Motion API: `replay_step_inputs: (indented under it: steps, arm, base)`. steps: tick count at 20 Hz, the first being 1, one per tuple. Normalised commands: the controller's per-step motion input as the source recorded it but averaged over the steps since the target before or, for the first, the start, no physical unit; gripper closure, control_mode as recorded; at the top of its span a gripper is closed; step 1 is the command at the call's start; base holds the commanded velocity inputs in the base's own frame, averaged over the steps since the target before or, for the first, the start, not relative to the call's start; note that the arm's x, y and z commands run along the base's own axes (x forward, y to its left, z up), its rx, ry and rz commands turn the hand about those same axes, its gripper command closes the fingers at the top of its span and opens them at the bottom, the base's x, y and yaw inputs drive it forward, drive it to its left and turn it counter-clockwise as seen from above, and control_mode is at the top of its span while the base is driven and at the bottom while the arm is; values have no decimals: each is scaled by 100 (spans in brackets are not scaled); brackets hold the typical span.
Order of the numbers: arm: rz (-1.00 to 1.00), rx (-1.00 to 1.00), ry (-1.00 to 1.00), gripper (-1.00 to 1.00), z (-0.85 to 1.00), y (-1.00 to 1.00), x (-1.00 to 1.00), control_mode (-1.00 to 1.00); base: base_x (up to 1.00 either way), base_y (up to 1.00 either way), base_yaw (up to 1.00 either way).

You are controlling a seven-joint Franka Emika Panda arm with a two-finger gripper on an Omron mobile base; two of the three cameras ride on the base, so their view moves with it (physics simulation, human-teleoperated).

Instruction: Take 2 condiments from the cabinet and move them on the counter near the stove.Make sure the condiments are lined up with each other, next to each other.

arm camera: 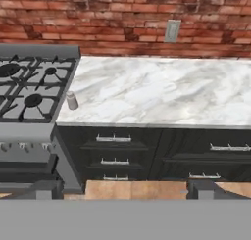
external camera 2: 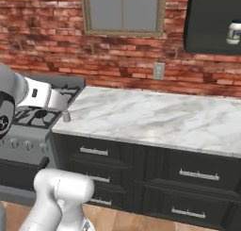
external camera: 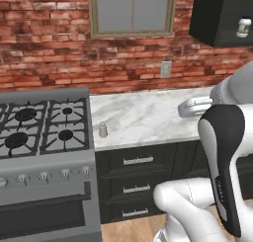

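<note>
Left base view puts the small grey-silver cylindrical shaker [external camera: 103,130] upright on the white marble counter with grey veins [external camera: 143,115], at its left edge just beside the grey steel range with black gas burners [external camera: 42,125]. The robot's white and dark arm fills the near right corner and covers the right end of the counter and part of the dark drawer fronts with silver bar handles [external camera: 137,160]. High on the far right, the dark charcoal wall cabinet [external camera: 217,14] holds the larger white jar with a white lid and a dark label [external camera: 243,27] on its recessed shelf, well apart from the shaker. A red brick wall, a framed window [external camera: 132,11] and a grey wall outlet [external camera: 166,68] stand behind the counter. The right base view shows the long bare stretch of marble to the right that the arm hides in the other view. In the hand view the gripper [arm camera: 121,190] seems spread wide and grasping nothing, its dark fingertips [arm camera: 43,189] set far apart at the bottom, though they are blurred there.
</note>
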Motion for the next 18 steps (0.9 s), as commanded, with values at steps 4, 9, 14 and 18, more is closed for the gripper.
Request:
replay_step_inputs:
  steps: [4, 9, 14, 18]
  arm:
    - [0, 0, 0, -100, 0, 0, 0, 100]
    - [0, 0, 0, -100, 0, 0, 0, 100]
    - [0, 0, 0, -100, 0, 0, 0, 100]
    - [0, 0, 0, -100, 0, 0, 0, 100]
  base:
    - [-92, -100, -6]
    - [-3, -100, -11]
    - [61, -100, -2]
    - [49, -100, -3]
